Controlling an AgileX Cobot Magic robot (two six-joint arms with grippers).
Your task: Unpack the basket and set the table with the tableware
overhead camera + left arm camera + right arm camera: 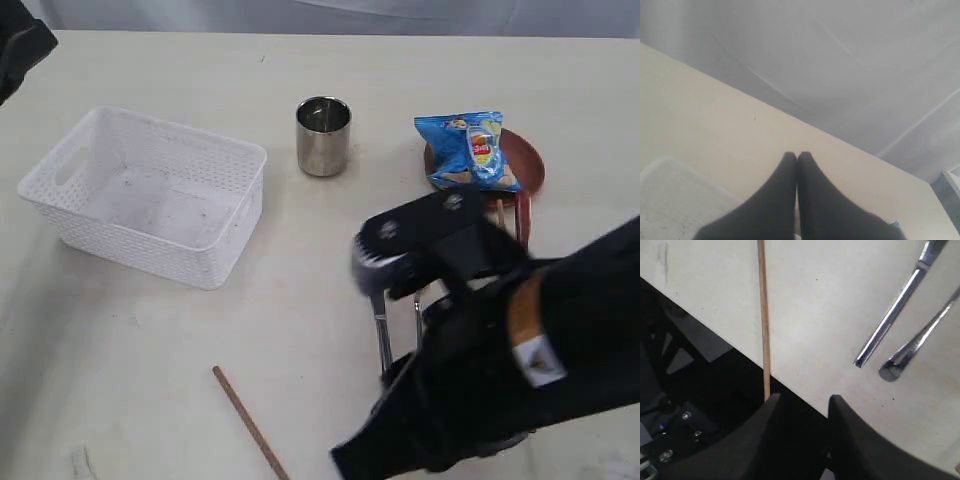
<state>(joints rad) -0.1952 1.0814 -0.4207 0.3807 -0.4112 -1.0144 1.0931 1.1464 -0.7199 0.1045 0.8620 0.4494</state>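
Note:
The white basket (150, 195) stands empty on the left of the table (300, 330); its blurred corner (670, 200) shows in the left wrist view. A steel cup (323, 135) stands upright at the middle back. To its right a brown plate (528, 165) lies under a blue snack bag (467, 150). Two steel handles, the knife (890, 315) and fork (920, 342), lie side by side, partly under my right arm (480, 380). One wooden chopstick (250, 425) (762, 315) lies near the front edge. My right gripper (805, 400) hangs open and empty over that edge. My left gripper (797, 155) is shut, holding nothing.
My right arm covers the table's front right part in the exterior view. My left arm (20, 45) shows only at the far left corner. Below the table's front edge the right wrist view shows dark framework (685, 430). A pale backdrop (850, 60) rises behind the table.

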